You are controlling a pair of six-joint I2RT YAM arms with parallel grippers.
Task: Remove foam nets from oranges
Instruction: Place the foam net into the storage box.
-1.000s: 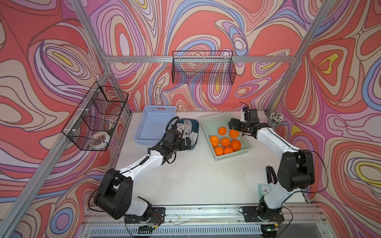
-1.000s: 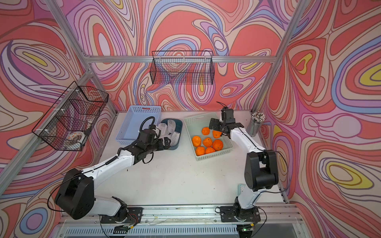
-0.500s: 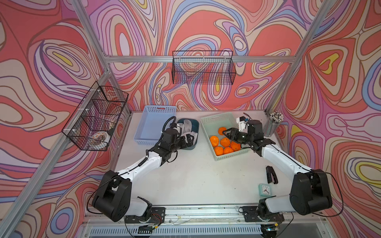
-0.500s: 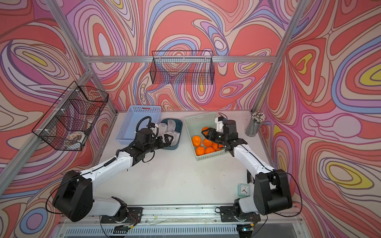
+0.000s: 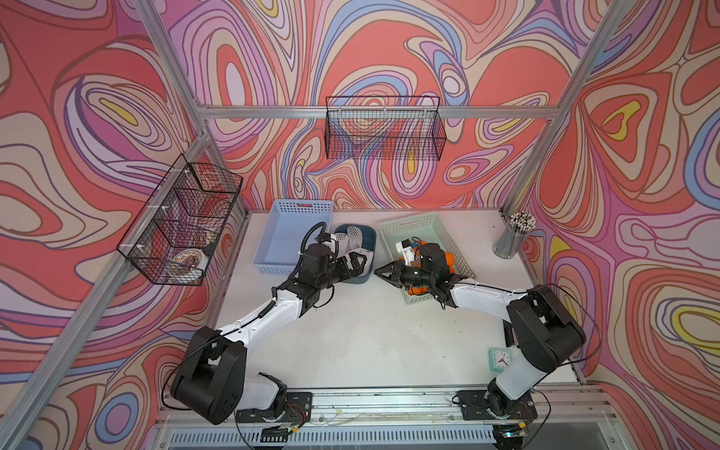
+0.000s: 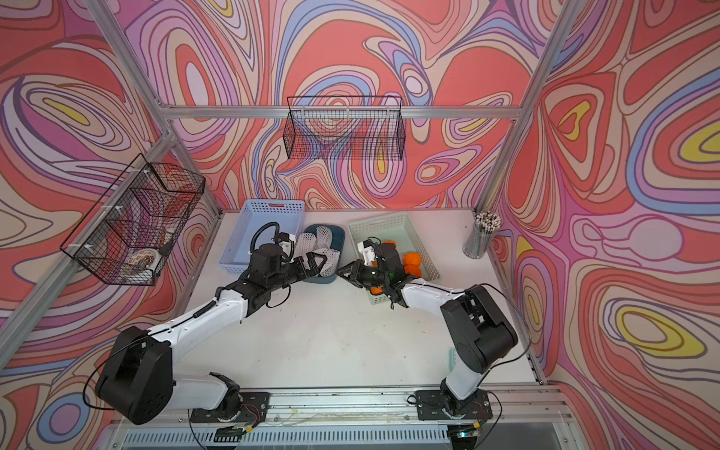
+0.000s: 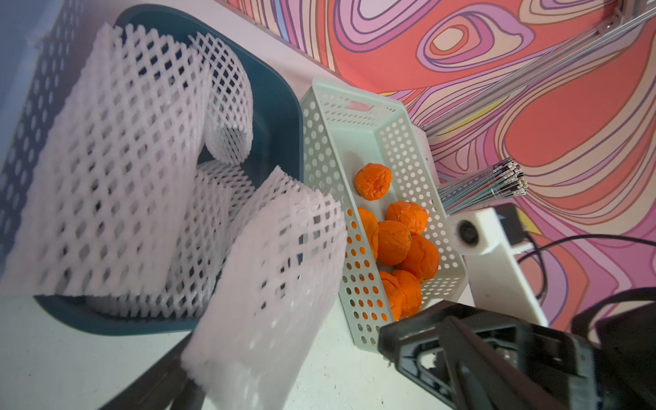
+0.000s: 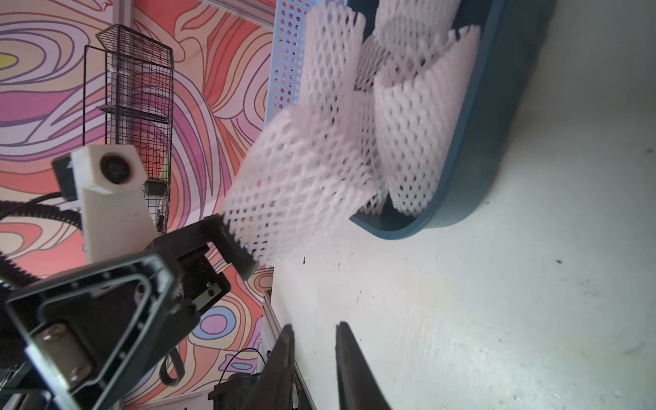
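- progress: looks almost finished; all the small round bumpy-skinned oranges [image 7: 392, 243] I can see are bare, none shows mesh on it
- oranges all sit in the mint-green perforated plastic basket [image 7: 321, 170] on the white worktop [image 5: 370, 331]
- white soft foam mesh nets [image 7: 117, 159] are piled in the dark teal plastic tub [image 7: 280, 117] just beside that basket
- one net [image 7: 269, 269] hangs in the air above the tub rim, clinging to one of the left fingers [image 8: 235, 250]; those are spread wide, gripping nothing
- right fingers [image 8: 349, 362] are over bare worktop between tub and basket, narrow gap, nothing in it
- left to do, my guess: get that hanging net into the tub, nothing else
- counts: oranges 7, all bare; nets at least 4, pile overlaps so no exact count; netted oranges 0 visible
- other: 1 light blue perforated plastic basket [image 5: 288, 237], nothing in it; 2 black wire baskets [image 5: 383, 128] on the walls; 1 clear cup of pencils [image 5: 514, 237]; 1 small mint clock [image 5: 500, 358]
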